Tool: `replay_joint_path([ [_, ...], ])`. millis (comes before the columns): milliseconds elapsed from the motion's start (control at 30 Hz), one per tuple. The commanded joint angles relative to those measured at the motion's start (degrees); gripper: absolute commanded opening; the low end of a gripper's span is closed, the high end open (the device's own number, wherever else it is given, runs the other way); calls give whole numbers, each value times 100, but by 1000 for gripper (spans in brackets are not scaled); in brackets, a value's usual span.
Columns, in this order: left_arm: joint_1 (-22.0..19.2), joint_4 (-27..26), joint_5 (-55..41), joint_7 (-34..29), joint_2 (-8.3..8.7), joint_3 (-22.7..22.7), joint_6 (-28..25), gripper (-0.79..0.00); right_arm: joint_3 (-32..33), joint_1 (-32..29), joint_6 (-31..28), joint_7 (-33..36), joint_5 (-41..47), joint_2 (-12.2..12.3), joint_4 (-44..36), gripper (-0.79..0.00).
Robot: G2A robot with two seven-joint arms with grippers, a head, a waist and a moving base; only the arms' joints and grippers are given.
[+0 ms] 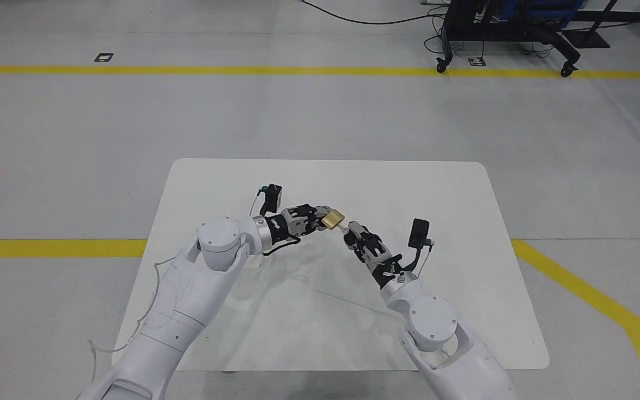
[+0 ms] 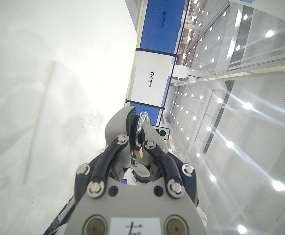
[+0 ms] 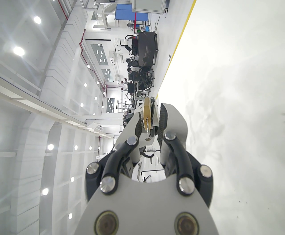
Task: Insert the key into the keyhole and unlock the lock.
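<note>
Steel between left gripper (image 2: 138, 122) jaws: shut tight on silver shackle (image 2: 142, 117) of small brass padlock (image 3: 147, 111), held over white table (image 1: 440, 200). Right gripper (image 3: 153, 113) jaws parted either side of small silver key (image 3: 148, 135), apparently seated in keyhole. Judged stiff, dense, slick metal; pinch key's flat head, turn gently, brace padlock.

A white wall panel (image 2: 151, 82) carries a logo with one printed word, and the blue panel (image 2: 162, 20) adjoining it likewise. Well apart, a white label (image 2: 134, 225) bears one character.
</note>
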Motion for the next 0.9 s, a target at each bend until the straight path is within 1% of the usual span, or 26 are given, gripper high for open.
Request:
replay_joint_path([
  [0,-6,5,4,-12,-1,3,8,-785,1,-15,4,23,-32,0,-20,-591],
  [67,-9,4,4,-27,-3,13,17,-785,-2,-23,20,39,-78,-1,-38,-591],
  [133,-11,-1,8,-42,-5,20,15,-785,-12,-15,60,52,-107,-5,-41,-622],
  [167,-13,-3,9,-49,-5,19,13,-785,-16,-5,74,55,-116,-8,-36,-785],
  [567,-13,-17,55,-199,4,15,-31,-785,-40,84,181,82,-207,-42,-11,-785],
  [867,-54,38,41,-388,-2,77,70,-785,-82,152,233,2,-268,-77,27,-785],
])
